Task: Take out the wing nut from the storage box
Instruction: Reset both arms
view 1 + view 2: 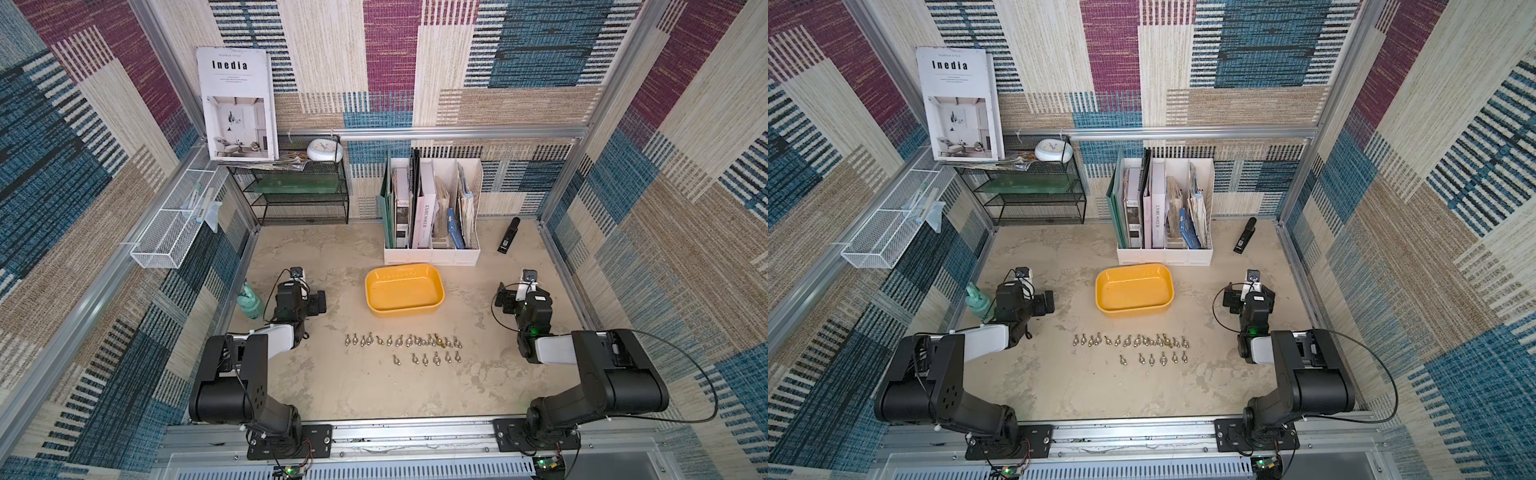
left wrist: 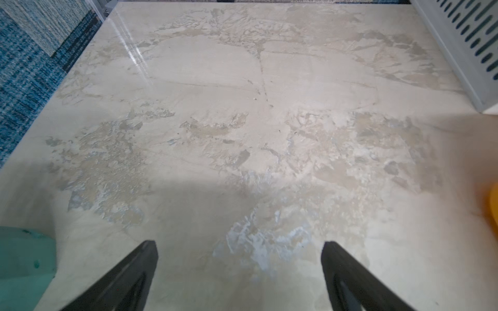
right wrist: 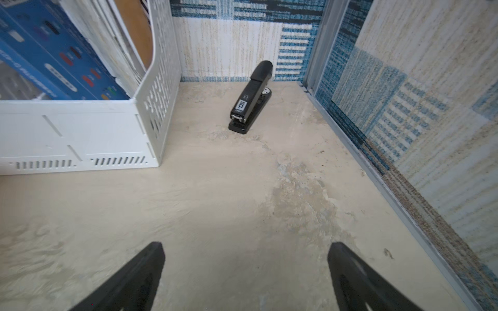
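Top views both show wing nuts [image 1: 405, 341] in two rows at the front of the worktop [image 1: 374, 390]. Farther back, left tool [image 2: 239, 249] and right tool [image 3: 246, 249] are spread wide, holding nothing. Between them sits the yellow storage box [image 1: 405, 311], looking empty. Look inside well before reaching.

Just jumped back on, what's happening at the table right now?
Neither arm is handling anything. The left hand and right hand are both open and empty, out to either side of the storage box. The box looks empty in both top views, and the wing nuts lie in two rows on the table nearer the robot.
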{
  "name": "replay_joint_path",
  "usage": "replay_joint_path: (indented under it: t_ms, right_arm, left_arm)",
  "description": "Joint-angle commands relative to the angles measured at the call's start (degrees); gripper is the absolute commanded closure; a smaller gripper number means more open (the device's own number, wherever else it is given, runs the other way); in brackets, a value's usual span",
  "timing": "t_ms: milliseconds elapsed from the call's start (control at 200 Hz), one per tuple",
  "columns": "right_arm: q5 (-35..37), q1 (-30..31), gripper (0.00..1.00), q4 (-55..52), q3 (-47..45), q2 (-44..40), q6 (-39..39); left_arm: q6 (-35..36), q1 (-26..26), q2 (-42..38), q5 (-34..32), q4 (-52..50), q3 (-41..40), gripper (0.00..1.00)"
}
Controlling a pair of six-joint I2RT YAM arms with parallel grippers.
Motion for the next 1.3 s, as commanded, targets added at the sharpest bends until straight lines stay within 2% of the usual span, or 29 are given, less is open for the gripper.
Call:
replay_joint_path:
  t_ms: [0,40,105,160,1002,1052,1107,1142,1292]
  right_arm:
    - [-4.22,-0.19,0.00,12.05,-2.89,1.54,-0.78]
    - [-5.41,-0.17,0.00,15.62,-3.98,2.30,-1.36]
    - [-6.39,-0.29,0.00,9.29,-2.16,0.72,-1.71]
    - [-6.26,-0.45,0.00,11.61,-2.43,1.67,-1.12]
    - [-7.37,-0.81,0.00,9.89,-2.01,1.21,-1.15]
    - [-11.54,-1.88,0.00,9.60,-1.91,1.04,-1.61]
    - [-24.51,-4.62,0.00,10.57,-2.82,0.42,-3.26]
    - [-29.46,-5.57,0.00,12.22,-3.74,0.41,-4.26]
    - [-29.67,-5.63,0.01,11.72,-3.59,0.31,-4.67]
  left_arm:
    - [1.72,0.09,0.93,3.52,13.99,-3.45,0.01]
    - [1.77,0.09,0.81,3.58,13.52,-3.48,0.01]
    - [1.72,0.11,1.00,3.65,13.94,-3.56,0.00]
    - [1.72,0.10,0.77,3.58,13.25,-3.31,0.01]
    - [1.65,0.10,0.73,3.58,13.24,-3.35,0.01]
    - [1.72,0.11,0.73,3.58,13.24,-3.35,0.01]
    - [1.67,0.11,0.70,3.58,13.24,-3.36,0.01]
    - [1.71,0.10,0.72,3.58,13.24,-3.35,0.00]
    - [1.72,0.11,0.68,3.58,13.24,-3.35,0.00]
